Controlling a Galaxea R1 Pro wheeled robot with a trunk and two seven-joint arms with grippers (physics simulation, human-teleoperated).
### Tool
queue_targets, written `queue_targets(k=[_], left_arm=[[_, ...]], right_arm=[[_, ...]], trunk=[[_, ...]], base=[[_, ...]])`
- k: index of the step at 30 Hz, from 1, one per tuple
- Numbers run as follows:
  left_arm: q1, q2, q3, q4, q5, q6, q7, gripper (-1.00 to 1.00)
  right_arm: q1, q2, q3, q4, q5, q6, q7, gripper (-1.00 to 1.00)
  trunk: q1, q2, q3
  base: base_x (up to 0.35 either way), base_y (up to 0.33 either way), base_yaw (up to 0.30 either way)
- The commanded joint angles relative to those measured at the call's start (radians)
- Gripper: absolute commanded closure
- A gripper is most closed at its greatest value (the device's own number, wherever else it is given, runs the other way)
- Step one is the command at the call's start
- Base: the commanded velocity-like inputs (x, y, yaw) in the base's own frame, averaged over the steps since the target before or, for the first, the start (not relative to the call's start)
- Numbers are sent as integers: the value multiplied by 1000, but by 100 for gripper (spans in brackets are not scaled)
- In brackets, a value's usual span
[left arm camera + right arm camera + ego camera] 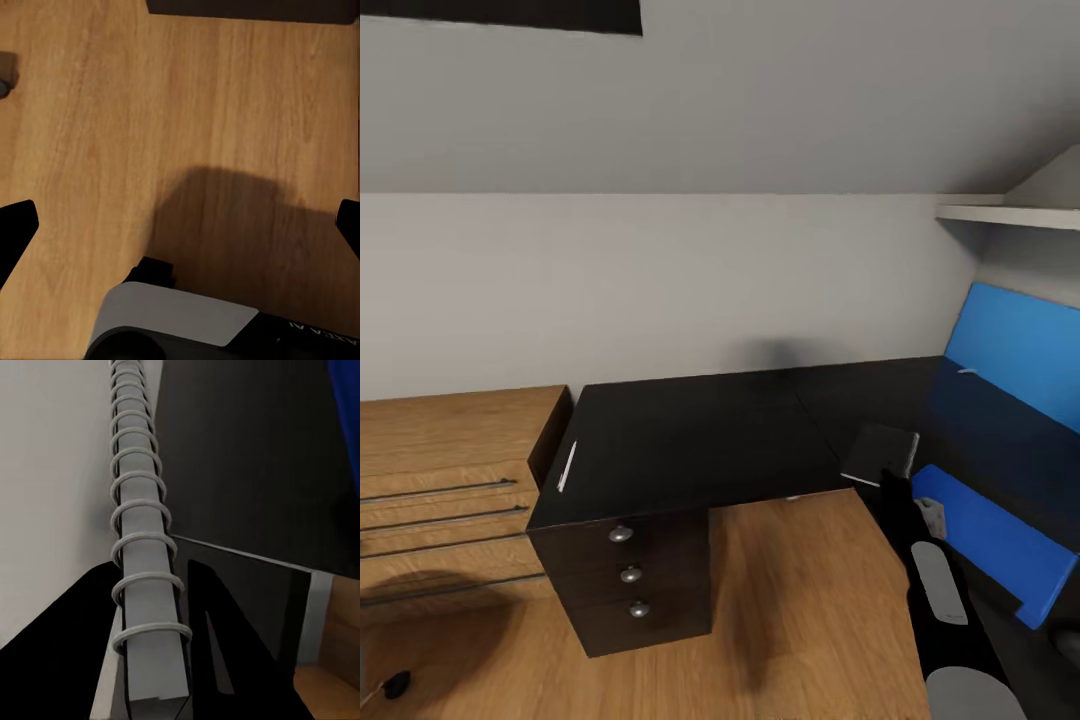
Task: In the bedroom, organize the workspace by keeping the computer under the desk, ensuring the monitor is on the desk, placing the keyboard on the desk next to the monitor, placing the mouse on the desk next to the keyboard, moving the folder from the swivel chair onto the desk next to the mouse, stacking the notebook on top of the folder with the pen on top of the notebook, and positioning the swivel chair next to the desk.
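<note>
Currently the right gripper (161, 660) is clenched on the notebook (881, 452) by its spiral edge above the desk (690, 440), the folder (990, 540) already lies on the desk just right of it, the pen (567, 466) sits unstacked at the far-left end, and the left gripper (180, 225) hangs open over the floor (112, 112).

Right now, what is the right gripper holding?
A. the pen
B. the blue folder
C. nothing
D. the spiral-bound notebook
D: in the right wrist view the right gripper is shut on the spiral-bound notebook, its wire coils running between the fingers; the pen lies on the desk.
</note>
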Motion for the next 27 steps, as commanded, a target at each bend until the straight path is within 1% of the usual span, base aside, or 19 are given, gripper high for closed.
queue_targets(k=[1,7,12,18,27], left_arm=[[-1,1,-4,-1,10,-7,4,-100],[-1,0,-4,2,10,-7,4,-100],[-1,0,-4,2,9,-7,4,-100],[0,0,-4,2,9,-7,4,-100],[0,0,-4,2,9,-7,4,-100]], right_arm=[[-1,1,-17,-10,-11,21,-4,100],[-1,0,-38,-25,-15,42,-15,100],[-1,-3,-43,-28,-15,45,-18,100],[-1,-3,-43,-28,-16,47,-15,100],[-1,0,-43,-28,-18,46,-6,100]], trunk=[[0,-1,-1],[0,-1,-1],[0,-1,-1],[0,-1,-1],[0,-1,-1]], base=[[0,0,-265],[-4,-39,-265],[-52,-260,-217],[-13,-162,-50],[-2,-31,-6]])
